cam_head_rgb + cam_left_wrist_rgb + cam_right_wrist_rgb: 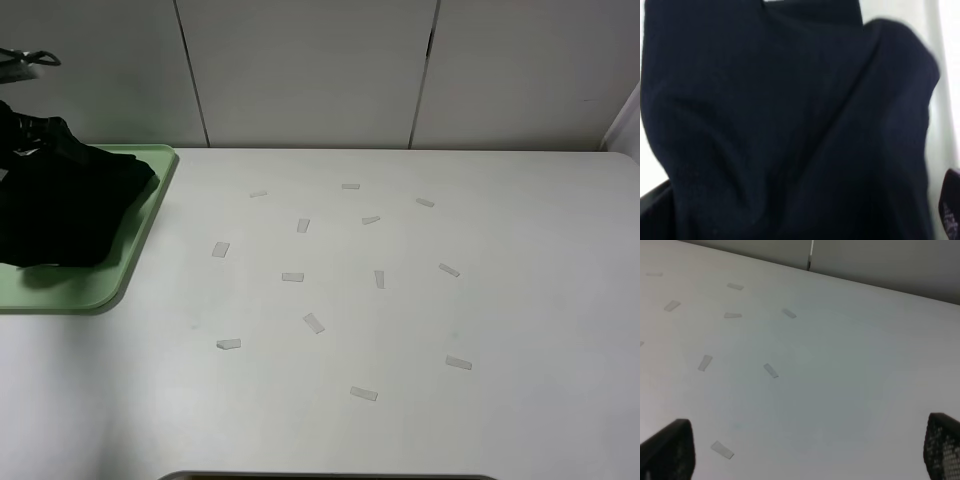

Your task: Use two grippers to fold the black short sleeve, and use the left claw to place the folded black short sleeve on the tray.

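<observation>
While bunched, black short sleeve (65, 205) covers tray (140, 245).

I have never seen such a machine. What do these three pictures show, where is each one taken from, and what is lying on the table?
This is a robot with two arms; each ends in a gripper with fingers. One camera looks down from high up. It shows a white table with small strips of tape, and at the left a pale-green tray with a black short sleeve over it. The other cameras sit on the wrists. The left one sees almost only the black cloth, very close, so whether its fingers hold it cannot be seen. The right gripper is open over bare table, its fingers apart.
</observation>
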### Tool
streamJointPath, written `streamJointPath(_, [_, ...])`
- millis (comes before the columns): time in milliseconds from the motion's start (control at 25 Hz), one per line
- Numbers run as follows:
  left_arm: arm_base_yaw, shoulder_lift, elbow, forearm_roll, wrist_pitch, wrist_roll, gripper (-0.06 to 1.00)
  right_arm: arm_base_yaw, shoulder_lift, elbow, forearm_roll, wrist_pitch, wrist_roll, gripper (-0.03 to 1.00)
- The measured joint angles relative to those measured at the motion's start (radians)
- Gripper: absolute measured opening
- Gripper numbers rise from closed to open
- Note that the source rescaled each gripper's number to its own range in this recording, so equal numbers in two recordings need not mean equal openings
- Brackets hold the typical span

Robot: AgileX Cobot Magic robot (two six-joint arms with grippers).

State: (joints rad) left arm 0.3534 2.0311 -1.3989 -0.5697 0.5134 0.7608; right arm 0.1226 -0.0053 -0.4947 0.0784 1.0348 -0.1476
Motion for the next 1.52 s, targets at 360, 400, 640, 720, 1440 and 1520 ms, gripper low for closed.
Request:
streamJointPath(360, [0.0,-0.099,-0.003,-0.164,0.004,0.191,1.0,0.0,0.0,0.0,0.0,0.0,0.0,1.0])
streamJointPath(400, [0.0,-0.11,-0.003,-0.172,0.006,0.204,1.0,0.0,0.0,0.0,0.0,0.0,0.0,1.0])
streamJointPath(640, [0.0,-0.124,0.0,-0.18,0.019,0.279,1.0,0.0,0.0,0.0,0.0,0.0,0.0,1.0])
streamJointPath(720, [0.0,-0.126,0.015,-0.181,0.019,0.305,1.0,0.0,0.0,0.0,0.0,0.0,0.0,1.0])
streamJointPath(1440, [0.0,-0.324,0.067,-0.467,0.248,0.526,1.0,0.0,0.0,0.0,0.0,0.0,0.0,1.0])
streamJointPath(1520, [0.0,-0.359,0.067,-0.467,0.344,0.52,1.0,0.0,0.0,0.0,0.0,0.0,0.0,1.0])
